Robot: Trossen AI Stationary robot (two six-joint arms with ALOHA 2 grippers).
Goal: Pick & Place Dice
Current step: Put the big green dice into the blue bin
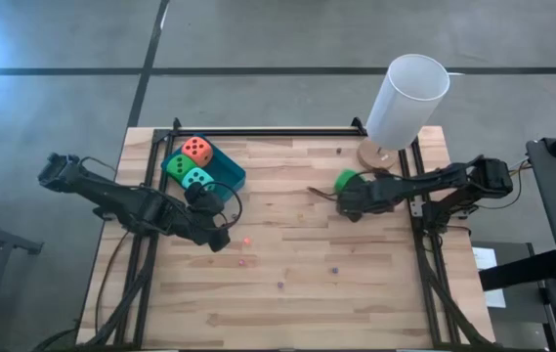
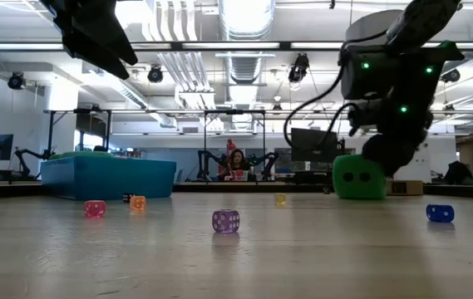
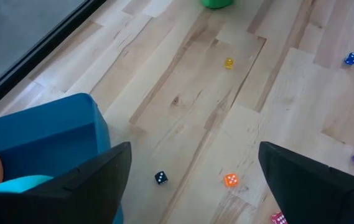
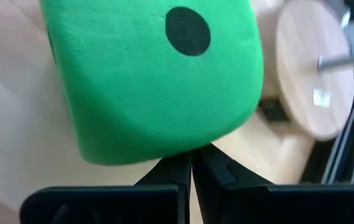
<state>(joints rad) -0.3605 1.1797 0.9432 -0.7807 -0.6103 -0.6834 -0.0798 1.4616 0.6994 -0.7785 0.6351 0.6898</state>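
A: From above, where were the dice?
B: Three sat in the blue tray (image 1: 231, 174): orange-red die (image 1: 196, 150), green die (image 1: 175, 165), teal die (image 1: 197, 179). The left gripper (image 1: 221, 242) hovered beside the tray.
A: At table level?
B: The second green die (image 2: 359, 177) rested under the right gripper (image 2: 383, 158).
A: The wrist views?
B: Left fingers (image 3: 96, 174) stood wide apart, holding nothing. Right fingers (image 4: 164, 174) were pressed together, against that die. No writing was readable.

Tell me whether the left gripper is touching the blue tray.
No. In the high view the left gripper sits just off the blue tray, and the left wrist view shows one finger overlapping the tray's wall from well above, without contact.
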